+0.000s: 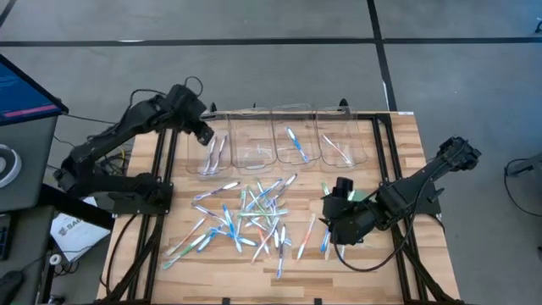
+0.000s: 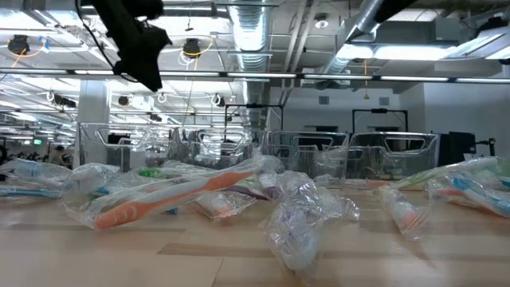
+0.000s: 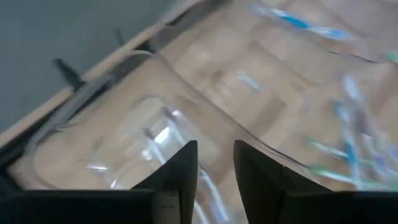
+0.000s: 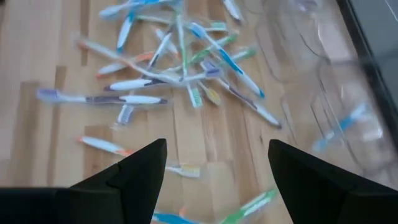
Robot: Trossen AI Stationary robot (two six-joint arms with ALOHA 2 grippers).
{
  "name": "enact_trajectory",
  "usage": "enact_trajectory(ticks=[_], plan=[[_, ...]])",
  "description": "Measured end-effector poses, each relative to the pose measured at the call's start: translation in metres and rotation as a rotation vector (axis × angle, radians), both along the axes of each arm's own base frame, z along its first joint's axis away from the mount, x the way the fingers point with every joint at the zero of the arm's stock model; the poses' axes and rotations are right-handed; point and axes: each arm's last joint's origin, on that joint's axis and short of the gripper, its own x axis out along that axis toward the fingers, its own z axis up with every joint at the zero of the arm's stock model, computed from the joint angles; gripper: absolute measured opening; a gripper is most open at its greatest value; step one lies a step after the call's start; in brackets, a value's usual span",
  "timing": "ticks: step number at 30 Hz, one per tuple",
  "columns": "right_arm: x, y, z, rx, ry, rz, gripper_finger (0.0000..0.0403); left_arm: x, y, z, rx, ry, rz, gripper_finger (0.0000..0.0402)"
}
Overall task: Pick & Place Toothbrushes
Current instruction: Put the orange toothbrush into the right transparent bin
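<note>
Toothbrushes (image 1: 250, 216) heaped at table (image 1: 398, 144) centre; few already in clear bins (image 1: 279, 140) at 12 o'clock. Left pincer (image 1: 203, 132) over leftmost bin, narrowly parted, nothing seen held. Right pincer (image 1: 339, 230) spread wide, near heap at 3 o'clock. Risk judged: overlapping brushes dragged or double-grabbed.

Bench (image 1: 398, 140): pale wooden planks on a dark frame, standing on a grey floor.
Clear bins (image 1: 254, 144): four stood side by side in a row along the bench's 12 o'clock edge.
Monitor (image 1: 25, 89): blue-lit screen off the bench toward 10 o'clock.
Ceiling ducts (image 2: 255, 32): hung over the room behind.
</note>
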Motion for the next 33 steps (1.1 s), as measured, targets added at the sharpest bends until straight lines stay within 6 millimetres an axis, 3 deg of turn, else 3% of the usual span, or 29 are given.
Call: enact_trajectory(ticks=[6,12,16,20,24,29,33], plan=[[0.004,-0.006,-0.020,-0.076,0.036,0.063,0.0276,-0.011,-0.046,0.000,-0.005,-0.140,-0.219,0.0091],[0.003,-0.026,-0.035,-0.149,0.180,0.072,0.0276,-0.009,-0.076,0.001,0.103,-0.358,-0.407,0.0090],[0.004,-0.034,-0.046,-0.149,0.254,0.133,0.0276,-0.001,-0.091,-0.010,0.146,-0.460,-0.519,0.0090],[0.012,-0.034,-0.054,-0.158,0.196,0.184,0.0276,0.010,-0.105,-0.028,0.152,-0.517,-0.617,0.0090],[0.015,-0.030,-0.059,-0.158,0.157,0.255,0.0276,0.018,-0.118,-0.049,0.152,-0.561,-0.703,0.0090],[0.020,-0.015,-0.068,0.035,0.129,0.397,0.0276,0.019,-0.128,-0.069,0.144,-0.575,-0.764,0.0090],[0.027,-0.003,-0.083,0.001,0.107,0.478,0.0276,0.019,-0.131,-0.076,0.134,-0.565,-0.778,0.0090]])
